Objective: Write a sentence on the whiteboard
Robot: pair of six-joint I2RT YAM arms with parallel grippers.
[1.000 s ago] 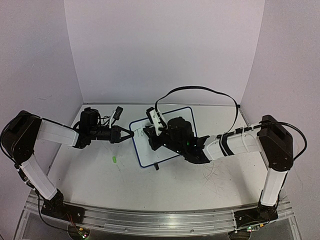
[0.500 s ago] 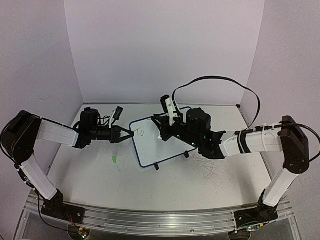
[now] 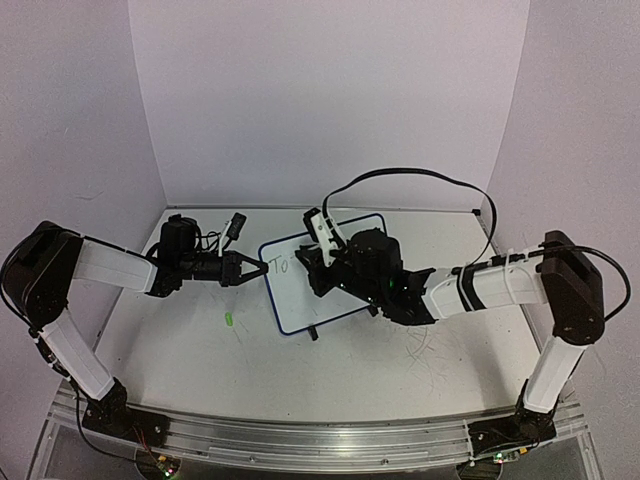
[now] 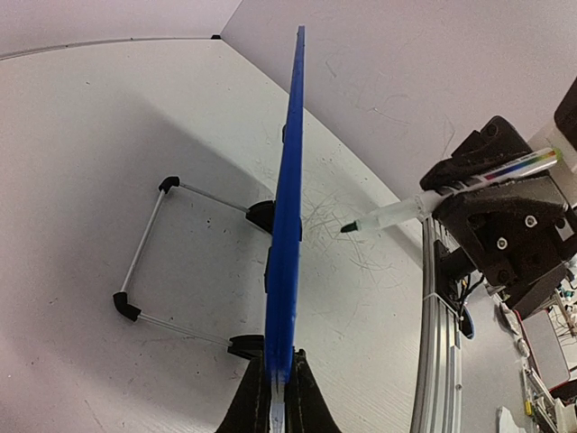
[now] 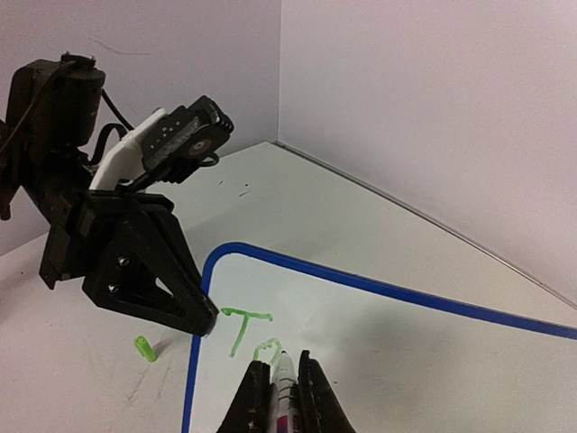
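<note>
**Just "To" on the board**

Got the left end effector (image 3: 250, 270) clamped on the left edge of the small white navy-framed whiteboard (image 3: 292, 300), standing tilted on the white desk (image 3: 180, 340). Spotted a small green cap (image 3: 228, 320) lying near its front-left corner. Reading green handwriting (image 5: 243, 330), "To", top-left on the board. Over right, seeing the right end effector (image 5: 279, 372) squeezed on a white green-tipped marker (image 4: 397, 215), tip just off the surface.
</note>
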